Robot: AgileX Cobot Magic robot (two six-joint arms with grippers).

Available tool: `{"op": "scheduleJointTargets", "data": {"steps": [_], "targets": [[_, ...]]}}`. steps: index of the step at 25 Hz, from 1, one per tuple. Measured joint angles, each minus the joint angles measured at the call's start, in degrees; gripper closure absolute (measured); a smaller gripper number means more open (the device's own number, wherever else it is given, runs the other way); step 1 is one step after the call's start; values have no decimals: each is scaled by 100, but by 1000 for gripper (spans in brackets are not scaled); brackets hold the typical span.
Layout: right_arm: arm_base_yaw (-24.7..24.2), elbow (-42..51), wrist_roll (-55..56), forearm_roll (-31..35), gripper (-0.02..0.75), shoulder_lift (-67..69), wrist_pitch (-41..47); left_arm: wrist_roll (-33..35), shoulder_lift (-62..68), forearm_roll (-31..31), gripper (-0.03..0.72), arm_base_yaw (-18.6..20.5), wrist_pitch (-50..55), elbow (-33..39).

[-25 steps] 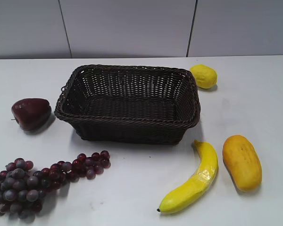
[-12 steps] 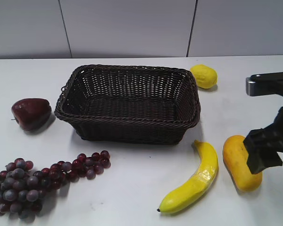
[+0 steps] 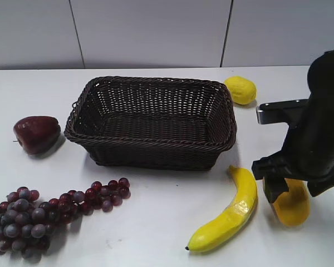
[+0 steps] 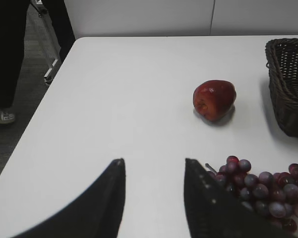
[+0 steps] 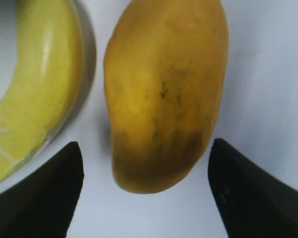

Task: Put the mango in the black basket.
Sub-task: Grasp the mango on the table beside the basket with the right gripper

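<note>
The orange-yellow mango (image 3: 292, 210) lies on the white table at the front right, largely covered by my right arm. In the right wrist view the mango (image 5: 164, 94) fills the middle. My right gripper (image 3: 293, 192) is open and hangs over the mango's near end; it also shows in the right wrist view (image 5: 145, 144), one finger on each side and clear of the skin. The black basket (image 3: 150, 83) stands empty at the table's middle. My left gripper (image 4: 154, 161) is open and empty over bare table at the left.
A yellow banana (image 3: 228, 214) lies right beside the mango on its left, also in the right wrist view (image 5: 35, 89). A lemon (image 3: 240, 90) sits behind the basket's right corner. A dark red apple (image 3: 37, 133) and purple grapes (image 3: 39, 214) lie at the left.
My right arm has come into view from the right and moved left and down until the open gripper is over the mango. Nothing else has moved.
</note>
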Motion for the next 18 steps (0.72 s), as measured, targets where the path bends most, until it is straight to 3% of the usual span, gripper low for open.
{"op": "scheduleJointTargets", "data": {"steps": [11,14,18], "targets": [[-82,-5,120,57,144,929,-308,0,0,0,383,-6,0,0],[-82,-5,131,57,216,938,-248,0,0,0,383,-6,0,0],[-82,-5,136,52,216,938,103,0,0,0,383,-6,0,0]]}}
